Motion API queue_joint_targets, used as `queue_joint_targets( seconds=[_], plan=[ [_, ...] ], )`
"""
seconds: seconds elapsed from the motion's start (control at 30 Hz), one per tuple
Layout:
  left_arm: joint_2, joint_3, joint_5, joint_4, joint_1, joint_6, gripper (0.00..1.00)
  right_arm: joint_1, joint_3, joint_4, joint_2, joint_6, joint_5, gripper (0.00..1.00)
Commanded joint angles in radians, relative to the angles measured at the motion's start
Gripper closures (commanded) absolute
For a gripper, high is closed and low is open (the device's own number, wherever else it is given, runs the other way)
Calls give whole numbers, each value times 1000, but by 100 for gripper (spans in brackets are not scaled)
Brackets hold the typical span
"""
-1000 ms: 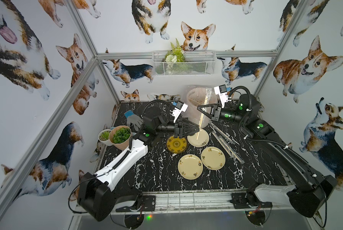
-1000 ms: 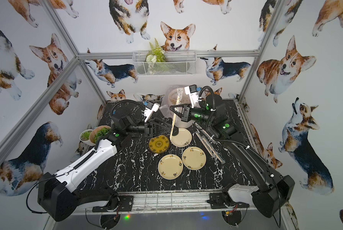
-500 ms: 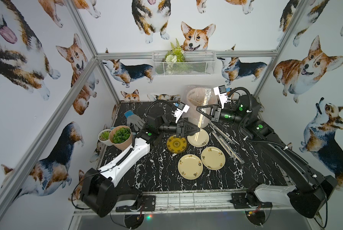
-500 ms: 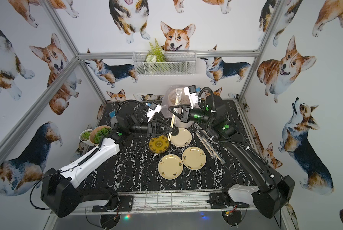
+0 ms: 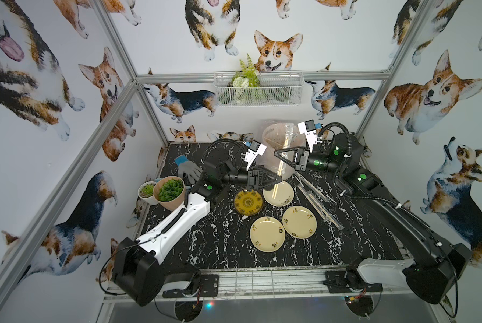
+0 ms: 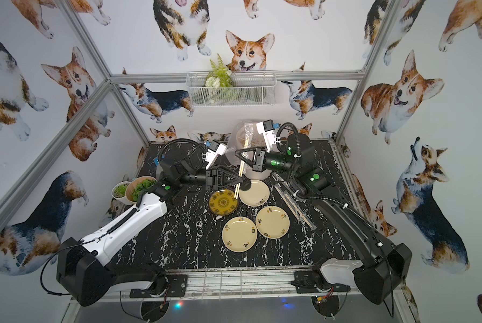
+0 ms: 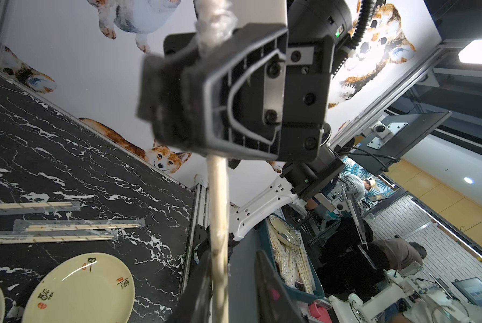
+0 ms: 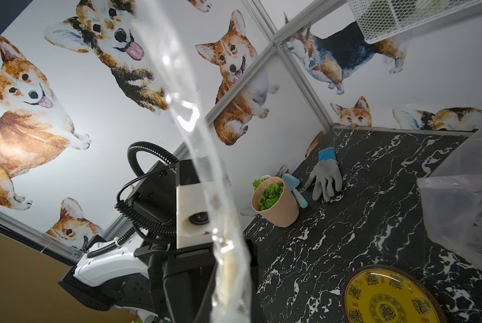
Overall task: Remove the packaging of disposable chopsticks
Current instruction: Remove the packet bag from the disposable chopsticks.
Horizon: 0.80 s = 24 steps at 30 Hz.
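1 pair of disposable chopsticks [image 6: 242, 167] hangs nearly upright over the plates [image 6: 258, 191], its long axis running between our 2 grippers. Its packaging [image 8: 206, 156] sits at the upper end, where the right gripper [image 6: 239, 154] is clamped on it. Directly below, the left gripper [image 6: 239, 180] straddles the bare sticks, jaws part-open, 1 finger clear. We judge that pulling apart along that axis strips the packaging.

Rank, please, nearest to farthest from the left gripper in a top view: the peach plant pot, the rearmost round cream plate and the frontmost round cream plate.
1. Frontmost round cream plate, right by the left gripper.
2. Rearmost round cream plate, nearer the back.
3. Peach plant pot, far left.
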Motion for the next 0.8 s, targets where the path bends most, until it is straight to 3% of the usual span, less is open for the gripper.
queue_joint_targets(
  seconds=[0.0,0.1,0.23,0.27,0.37,0.4,0.6,0.77],
  plan=[
    [-3,18,12,-35,0,50,77,1,15,49,5,6,0,100],
    [0,24,10,-55,0,64,100,2,15,45,7,0,10,100],
    [-5,22,-12,-98,2,102,100,1,15,24,2,-21,31,99],
    [-7,21,-18,-107,2,112,100,1,15,20,-1,-25,33,89],
    [-12,15,-17,-125,1,131,100,-5,19,9,-10,-53,25,47],
    [-14,14,-15,-138,1,143,100,-12,18,6,-16,-61,25,39],
    [-27,4,15,-218,1,208,100,-68,31,-42,-38,-111,37,38],
    [-48,-5,29,-270,1,251,100,-71,92,-129,-16,-187,51,54]
  ],
)
